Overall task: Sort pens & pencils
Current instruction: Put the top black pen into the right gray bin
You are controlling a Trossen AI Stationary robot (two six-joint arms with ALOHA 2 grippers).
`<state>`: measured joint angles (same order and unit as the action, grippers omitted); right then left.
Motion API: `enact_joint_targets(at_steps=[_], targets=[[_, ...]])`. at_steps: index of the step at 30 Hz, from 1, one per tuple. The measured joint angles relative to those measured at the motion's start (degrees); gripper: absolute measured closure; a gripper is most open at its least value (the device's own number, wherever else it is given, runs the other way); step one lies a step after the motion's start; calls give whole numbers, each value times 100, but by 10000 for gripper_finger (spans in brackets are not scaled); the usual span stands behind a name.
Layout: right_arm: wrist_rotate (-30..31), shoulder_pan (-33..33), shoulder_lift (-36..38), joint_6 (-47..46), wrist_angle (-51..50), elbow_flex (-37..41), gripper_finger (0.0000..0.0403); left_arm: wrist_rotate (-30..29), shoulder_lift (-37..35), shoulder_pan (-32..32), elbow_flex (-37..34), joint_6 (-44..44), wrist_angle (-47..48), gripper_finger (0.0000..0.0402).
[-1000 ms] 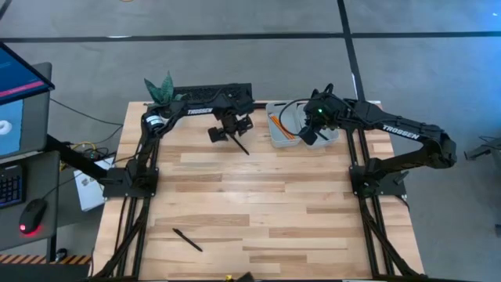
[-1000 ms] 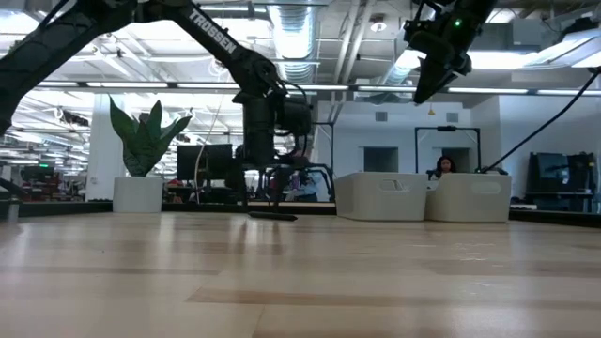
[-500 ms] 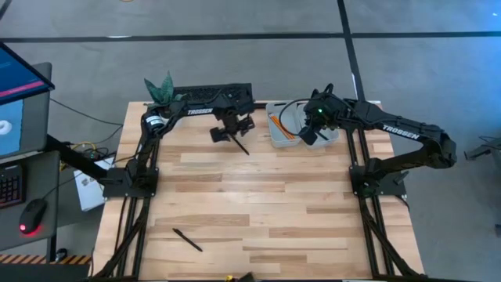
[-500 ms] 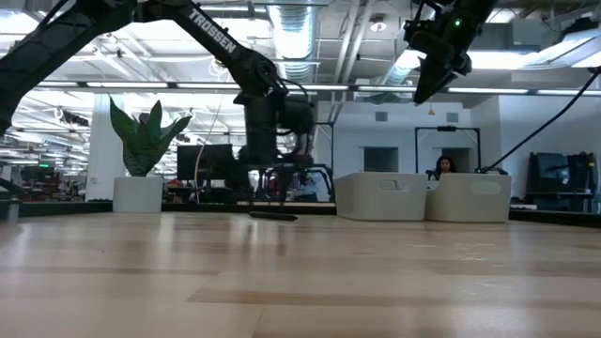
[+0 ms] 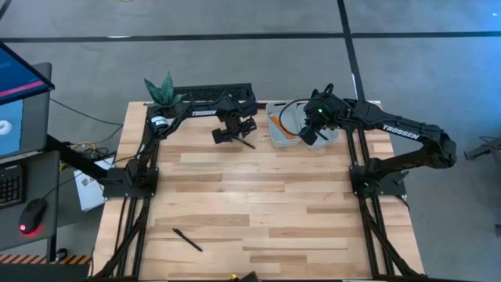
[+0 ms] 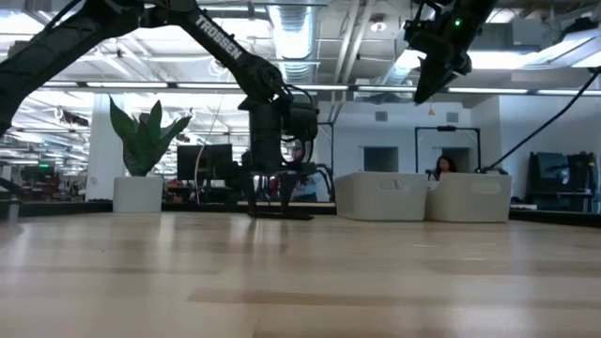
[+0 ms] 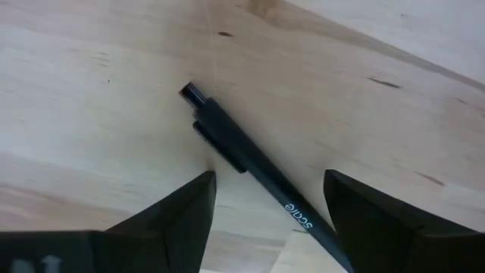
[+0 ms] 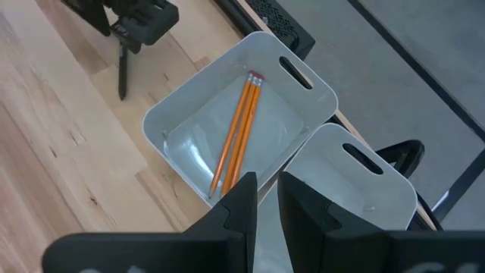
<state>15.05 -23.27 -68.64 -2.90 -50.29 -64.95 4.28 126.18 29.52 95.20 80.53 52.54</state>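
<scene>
One black pen (image 7: 258, 171) lies flat on the table near its far edge, between the open fingers of my left gripper (image 7: 269, 178), which points down over it (image 5: 235, 131). Whether a finger touches the pen, I cannot tell. A second black pen (image 5: 188, 240) lies near the table's near edge. Orange pencils (image 8: 239, 129) lie in the left one of two white bins (image 8: 303, 76). My right gripper (image 8: 267, 178) hangs high above the bins (image 5: 309, 133), its fingers a narrow gap apart and holding nothing.
A second white bin (image 8: 379, 182) stands right of the pencil bin at the far right of the table. A potted plant (image 5: 160, 90) stands at the far left corner. The middle of the wooden table (image 5: 258, 204) is bare. A person sits in the room behind (image 6: 443, 167).
My left gripper has moved a little toward the table's right edge and come down over the far pen, its fingers now astride it. My right arm has kept still.
</scene>
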Motion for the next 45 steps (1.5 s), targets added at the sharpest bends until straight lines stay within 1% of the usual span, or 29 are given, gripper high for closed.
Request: enact_joint_targets(at_steps=[5,28,34,45], targets=[[0,0,0,39,2,0,325,53,26,11,11,-30,6,166],[0,0,0,44,0,0,325,85,43,13,4,-30,3,167],[0,0,0,43,0,0,325,-34,45,7,2,-35,1,167],[0,0,0,44,-3,0,325,-9,47,9,0,-78,1,167]])
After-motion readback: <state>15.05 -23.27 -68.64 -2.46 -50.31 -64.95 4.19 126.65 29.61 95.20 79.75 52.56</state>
